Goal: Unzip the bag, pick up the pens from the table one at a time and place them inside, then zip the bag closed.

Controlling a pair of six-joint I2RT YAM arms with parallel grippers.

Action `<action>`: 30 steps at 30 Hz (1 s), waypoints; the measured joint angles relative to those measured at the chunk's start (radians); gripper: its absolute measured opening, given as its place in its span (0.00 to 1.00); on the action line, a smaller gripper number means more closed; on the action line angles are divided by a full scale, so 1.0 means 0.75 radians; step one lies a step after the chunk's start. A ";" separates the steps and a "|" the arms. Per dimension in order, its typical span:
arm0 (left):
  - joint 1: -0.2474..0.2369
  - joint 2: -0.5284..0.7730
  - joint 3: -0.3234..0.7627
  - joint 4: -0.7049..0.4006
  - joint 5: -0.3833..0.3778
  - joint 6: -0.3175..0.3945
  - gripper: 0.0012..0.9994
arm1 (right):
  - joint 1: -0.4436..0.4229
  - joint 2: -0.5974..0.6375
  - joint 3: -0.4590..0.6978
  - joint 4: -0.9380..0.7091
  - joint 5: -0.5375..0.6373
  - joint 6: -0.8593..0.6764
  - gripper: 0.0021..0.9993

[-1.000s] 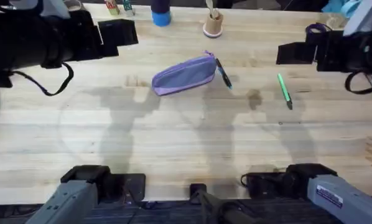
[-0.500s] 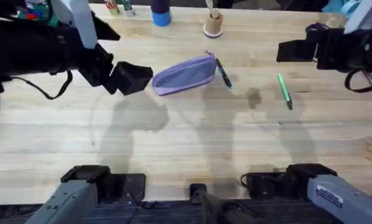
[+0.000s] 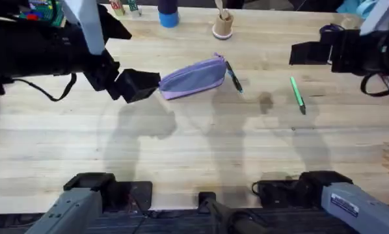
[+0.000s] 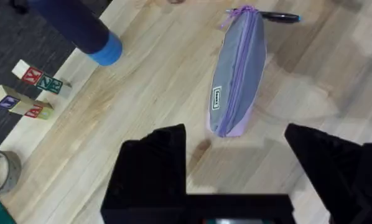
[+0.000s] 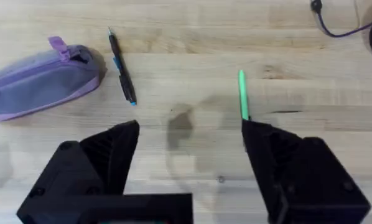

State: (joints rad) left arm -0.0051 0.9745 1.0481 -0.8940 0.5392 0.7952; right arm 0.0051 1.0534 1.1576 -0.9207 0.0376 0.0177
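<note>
Here, mid-frame on the bench (image 3: pixel 201 149): zipped bag (image 3: pixel 193 78), left fingers (image 4: pixel 152 163) spread beside its end, right fingers (image 5: pixel 108 149) spread above green pen (image 3: pixel 297 94).

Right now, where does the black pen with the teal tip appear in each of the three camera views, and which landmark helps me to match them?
Overhead: the black pen lies on the table, just right of centre, upper half.
Left wrist: at the top edge, right of centre.
Right wrist: upper left part.
Shared landmark: the lilac-and-grey pouch, whose zipper-pull end lies beside the pen in every view.
</note>
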 joint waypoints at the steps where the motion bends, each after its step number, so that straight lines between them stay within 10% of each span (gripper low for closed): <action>1: 0.000 0.000 0.000 0.000 0.000 0.002 0.99 | 0.000 0.000 0.000 0.000 0.000 0.000 1.00; 30: 0.000 0.603 0.001 0.068 0.151 0.267 0.99 | 0.000 0.000 0.001 0.000 0.000 0.000 1.00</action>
State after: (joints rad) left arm -0.0051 1.4270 1.0485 -0.8433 0.6526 0.9956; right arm 0.0051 1.0535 1.1580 -0.9207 0.0376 0.0177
